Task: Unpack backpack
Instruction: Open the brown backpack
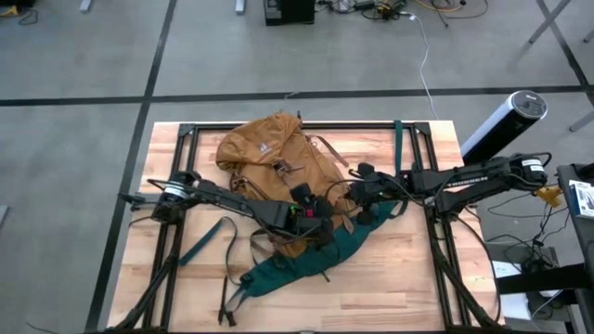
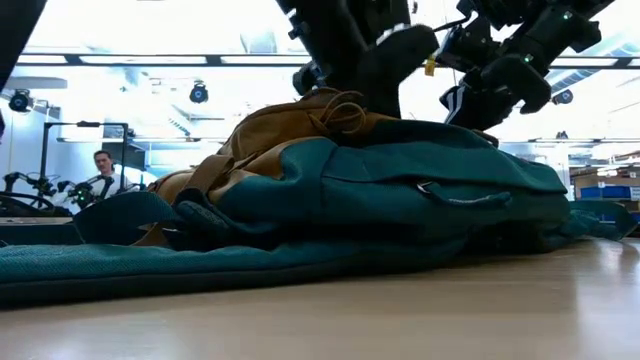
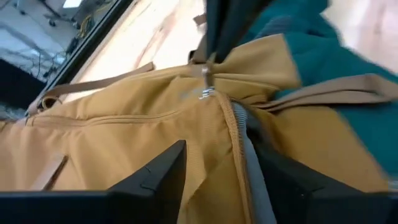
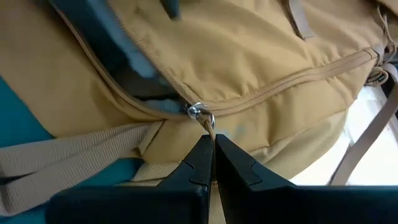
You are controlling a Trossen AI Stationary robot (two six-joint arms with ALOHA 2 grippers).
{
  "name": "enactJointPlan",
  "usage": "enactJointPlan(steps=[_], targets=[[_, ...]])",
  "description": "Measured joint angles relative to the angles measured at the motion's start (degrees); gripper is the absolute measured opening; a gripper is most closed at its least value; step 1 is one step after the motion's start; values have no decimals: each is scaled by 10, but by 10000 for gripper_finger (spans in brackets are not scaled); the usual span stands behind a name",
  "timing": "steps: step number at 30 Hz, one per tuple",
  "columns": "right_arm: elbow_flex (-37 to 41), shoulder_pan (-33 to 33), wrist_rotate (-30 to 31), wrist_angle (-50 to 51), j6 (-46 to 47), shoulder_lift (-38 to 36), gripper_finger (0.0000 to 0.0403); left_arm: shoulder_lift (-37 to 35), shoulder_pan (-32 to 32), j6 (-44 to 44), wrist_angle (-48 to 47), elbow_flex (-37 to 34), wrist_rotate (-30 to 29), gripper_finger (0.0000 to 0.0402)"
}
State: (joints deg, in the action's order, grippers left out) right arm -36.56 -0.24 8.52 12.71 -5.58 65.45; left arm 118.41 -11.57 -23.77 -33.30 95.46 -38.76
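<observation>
Right wrist view: right gripper (image 4: 213, 149) jaws pinched shut on the zipper pull (image 4: 202, 116) of the backpack (image 1: 278, 167) (hidden from overhead). Left wrist view: left gripper (image 3: 224, 174) jaws apart, straddling the seam.

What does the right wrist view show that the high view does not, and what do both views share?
Only the right wrist view shows the right pincer shut on the zipper pull, with the zip partly open and grey lining behind it. Only the high view shows the whole wooden table, the left pincer over the bag, and the green straps spread out. Both show the mustard-tan backpack.
</observation>
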Motion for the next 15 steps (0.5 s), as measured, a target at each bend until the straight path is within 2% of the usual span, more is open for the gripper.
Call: enactJointPlan(steps=[3,6,7,11,15], targets=[[0,1,0,-13,-7,0,0,4,11,-12,2,0,19,109],[0,-2,3,-22,-36,0,0,2,11,-5,9,12,40,29],[0,-7,5,-25,-50,0,0,2,9,7,8,21,42,16],[0,-46,7,-67,-98,3,0,-2,-7,102,4,74,33,4],[0,-110,5,-120,-153,10,0,-3,-13,155,-27,136,17,1]])
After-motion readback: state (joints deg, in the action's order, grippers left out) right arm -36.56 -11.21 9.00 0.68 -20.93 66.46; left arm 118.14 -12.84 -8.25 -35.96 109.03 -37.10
